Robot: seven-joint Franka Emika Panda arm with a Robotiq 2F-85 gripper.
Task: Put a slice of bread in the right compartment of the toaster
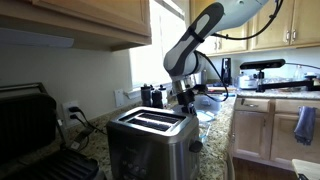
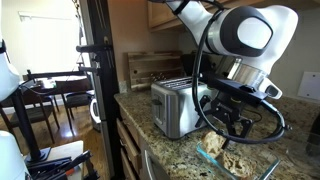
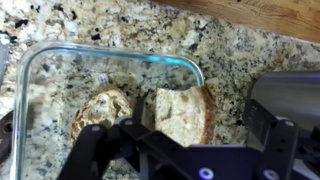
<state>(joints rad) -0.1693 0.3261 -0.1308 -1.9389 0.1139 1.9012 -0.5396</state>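
Observation:
The toaster (image 1: 150, 135), brushed steel with two slots, stands on the granite counter; it also shows in the other exterior view (image 2: 178, 105). In the wrist view a golden-crusted slice of bread (image 3: 180, 115) lies in a clear glass dish (image 3: 60, 60), with a second roundish piece (image 3: 100, 112) to its left. My gripper (image 3: 200, 122) is open, its fingers on either side of the slice, with a gap at the right finger. In both exterior views the gripper (image 1: 185, 100) (image 2: 225, 125) hangs low over the dish (image 2: 225, 155) beside the toaster.
A large black contact grill (image 1: 30, 125) sits next to the toaster. Wooden cabinets (image 1: 90, 25) hang above the counter. The counter edge (image 2: 150, 140) drops off in front of the toaster. A blue cloth (image 1: 304, 122) hangs on a far cabinet.

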